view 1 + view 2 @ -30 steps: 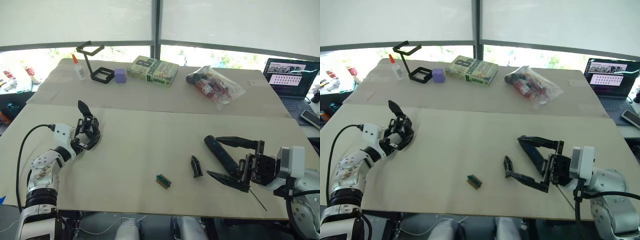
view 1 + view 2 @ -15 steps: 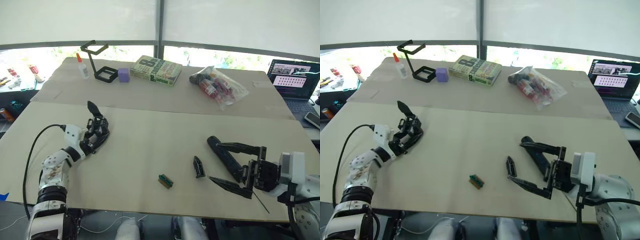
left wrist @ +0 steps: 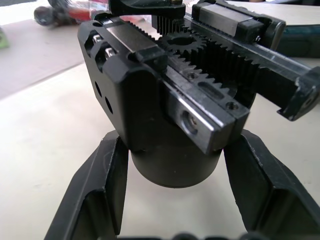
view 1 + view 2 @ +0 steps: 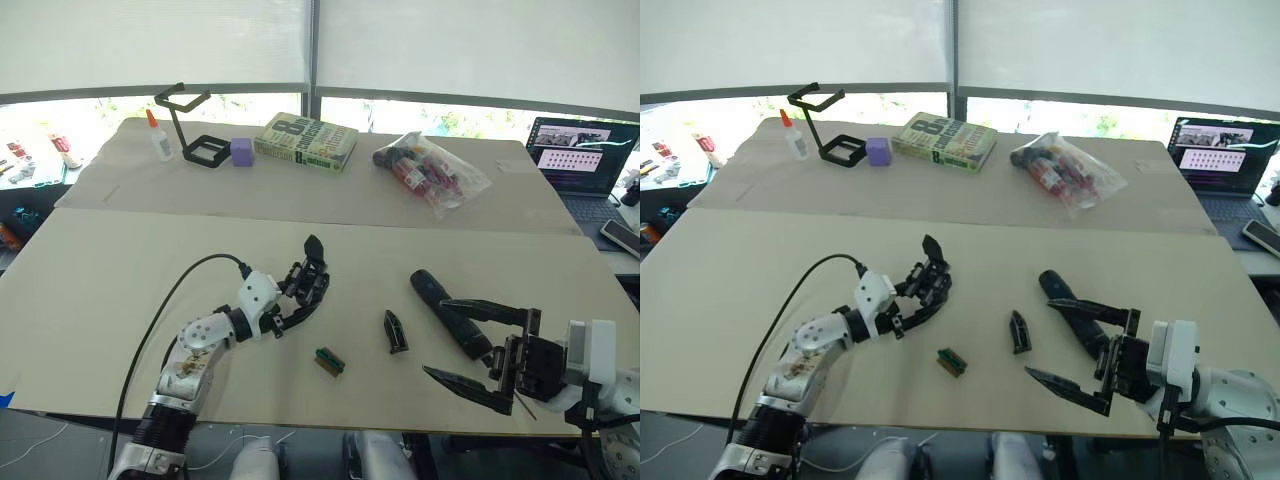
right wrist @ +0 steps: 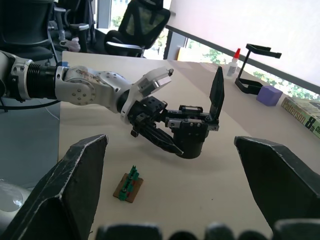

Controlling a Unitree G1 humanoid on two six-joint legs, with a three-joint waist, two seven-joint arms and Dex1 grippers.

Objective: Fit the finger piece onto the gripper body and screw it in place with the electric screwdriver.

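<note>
Two grippers, one loaded.
Left gripper [image 4: 292,305] clamps the black toothed gripper body [image 4: 308,280] (finger upright); right gripper [image 4: 480,343] spread wide high above the table beside the long black cylindrical screwdriver [image 4: 449,313].

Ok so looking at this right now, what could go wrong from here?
The left gripper holds the gripper body only by its round base, so it may tip or twist when pressed on. The finger piece lies loose near the green block, so a reach for it could knock either away. The right gripper is open beside the screwdriver near the table edge; a nudge could roll it off.
</note>
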